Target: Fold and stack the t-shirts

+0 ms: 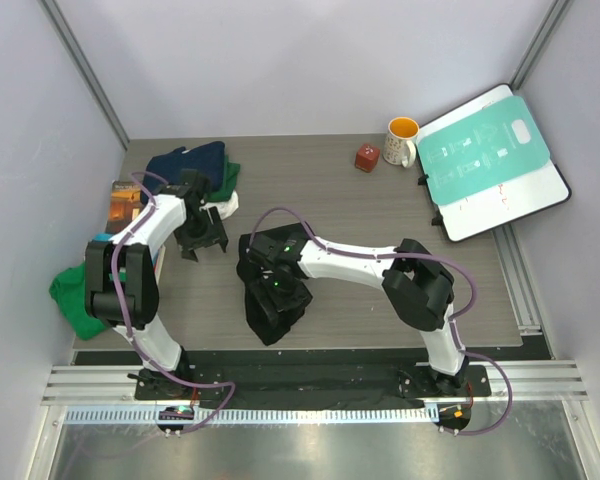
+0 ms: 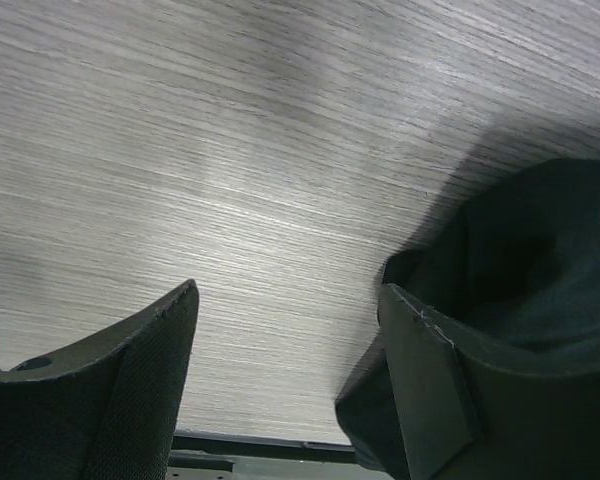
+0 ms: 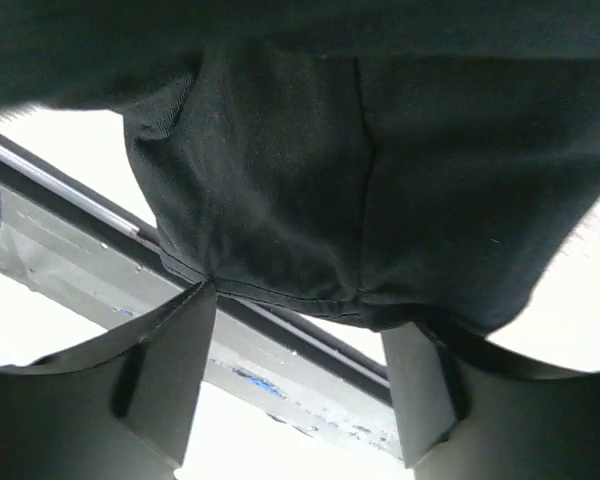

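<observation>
A black t-shirt [image 1: 263,328] lies bunched at the front middle of the table. My right gripper [image 1: 277,298] hovers right over it. In the right wrist view the black t-shirt [image 3: 310,170] fills the top, and its stitched hem runs across the tips of the right gripper [image 3: 300,310], which is open with nothing pinched. My left gripper [image 1: 202,243] stands open over bare table, to the left of the shirt. In its wrist view the left gripper [image 2: 288,290] has wood between its fingers and the black t-shirt [image 2: 540,250] behind the right finger. Navy [image 1: 185,163] and green [image 1: 232,176] t-shirts are piled at the back left.
Another green t-shirt [image 1: 72,297] hangs over the table's left edge beside a brown book [image 1: 125,200]. At the back right stand an orange-lined mug [image 1: 403,140], a red die [image 1: 367,157] and a teal-and-white board [image 1: 490,160]. A metal rail [image 3: 280,370] borders the near edge.
</observation>
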You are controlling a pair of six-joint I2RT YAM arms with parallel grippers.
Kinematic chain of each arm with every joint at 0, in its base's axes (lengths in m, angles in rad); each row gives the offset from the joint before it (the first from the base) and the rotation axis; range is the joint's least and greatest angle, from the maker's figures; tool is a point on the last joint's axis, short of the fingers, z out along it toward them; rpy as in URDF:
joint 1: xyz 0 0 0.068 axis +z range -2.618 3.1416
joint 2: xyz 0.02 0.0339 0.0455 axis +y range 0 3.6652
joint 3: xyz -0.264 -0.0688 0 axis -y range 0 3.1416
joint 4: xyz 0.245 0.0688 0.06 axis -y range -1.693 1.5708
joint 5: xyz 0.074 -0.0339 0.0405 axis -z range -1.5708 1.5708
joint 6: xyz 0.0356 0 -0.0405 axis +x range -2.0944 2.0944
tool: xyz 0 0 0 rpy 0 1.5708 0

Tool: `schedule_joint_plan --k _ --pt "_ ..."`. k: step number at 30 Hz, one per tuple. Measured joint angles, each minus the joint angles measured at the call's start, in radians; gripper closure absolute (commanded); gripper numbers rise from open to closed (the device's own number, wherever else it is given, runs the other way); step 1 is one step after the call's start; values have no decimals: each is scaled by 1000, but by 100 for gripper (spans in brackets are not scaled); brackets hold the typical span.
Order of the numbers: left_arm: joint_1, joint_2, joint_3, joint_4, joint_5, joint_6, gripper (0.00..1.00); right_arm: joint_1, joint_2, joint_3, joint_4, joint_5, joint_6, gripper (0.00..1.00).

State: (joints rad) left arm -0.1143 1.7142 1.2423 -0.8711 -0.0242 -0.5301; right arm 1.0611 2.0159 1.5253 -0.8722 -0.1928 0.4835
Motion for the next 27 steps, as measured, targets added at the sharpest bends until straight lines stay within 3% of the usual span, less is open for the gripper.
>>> schedule_joint_plan --k 1,3,4,5,13,20,24,27 --pt "0 -5 -2 2 -2 3 27 0 3 10 0 8 -4 53" --pt "2 -13 -9 4 -2 7 27 0 3 19 0 23 -19 69" --pt "2 -15 -14 6 -2 9 27 0 3 22 2 34 -19 83" --pt "3 -16 -19 7 -2 10 27 0 3 22 3 45 -23 86" --pt "4 -16 -36 16 3 11 28 0 -40 -11 -14 119 -36 99" --pt "5 -16 -36 27 9 10 28 -15 -167 31 -130 249 -71 99" --pt "6 -18 -37 34 10 10 28 -80 -234 211 -220 302 -128 99" --pt "6 -27 -40 42 11 10 28 -151 -222 481 -316 336 -195 99"
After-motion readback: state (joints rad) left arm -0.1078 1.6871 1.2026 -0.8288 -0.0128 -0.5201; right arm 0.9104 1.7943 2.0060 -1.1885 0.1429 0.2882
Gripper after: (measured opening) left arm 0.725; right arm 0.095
